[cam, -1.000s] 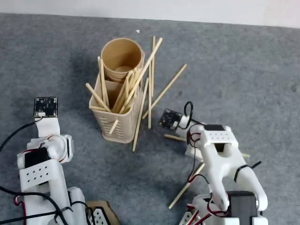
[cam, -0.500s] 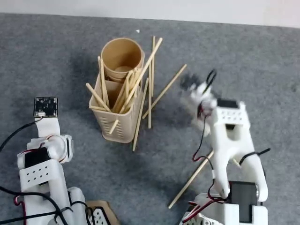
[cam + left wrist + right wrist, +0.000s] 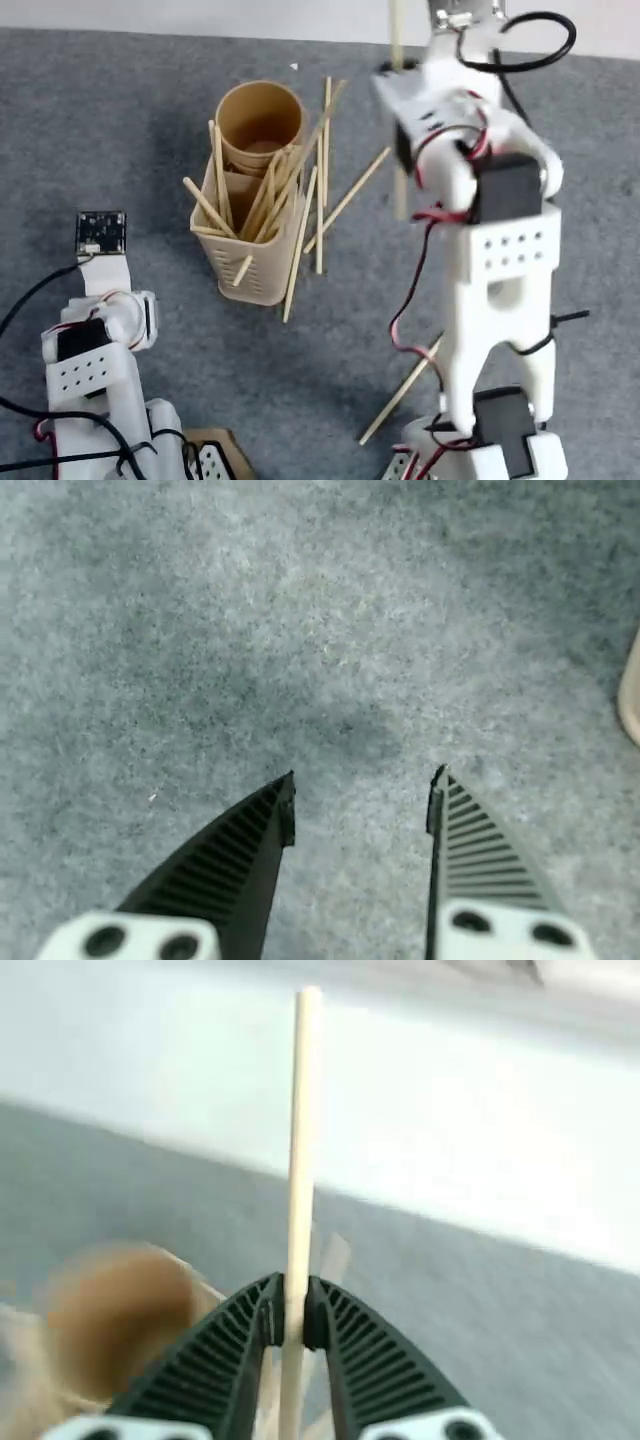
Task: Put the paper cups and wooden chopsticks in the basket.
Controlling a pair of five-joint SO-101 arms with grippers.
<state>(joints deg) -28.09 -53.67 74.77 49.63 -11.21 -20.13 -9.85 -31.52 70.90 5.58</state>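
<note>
The right claw is clenched on one long pale wooden chopstick. The stick stands upright between the black ribbed fingers and reaches far beyond their tips. In the high view the right arm is lifted high above the right half of the grey felt-covered bench, and the held stick shows there as a blurred upright line close to the far edge. The beige perforated plastic basket stands a little left of the bench middle, nearer to the far edge than to the near one. A brown paper cup sits upright in the far end of the basket. A bundle of wooden chopsticks leans inside the basket on the near side of the cup, with the ends sticking out over the rim in several directions. One leaning chopstick rests against the right wall of the basket with its lower end on the bench. A diagonal chopstick lies on the bench just beside the basket, on its right. One more loose chopstick lies near the near edge, partly under the right arm. The left arm is at the near left corner. The left claw is released, with its two black fingers spread apart over bare grey bench surface and nothing between them.
</note>
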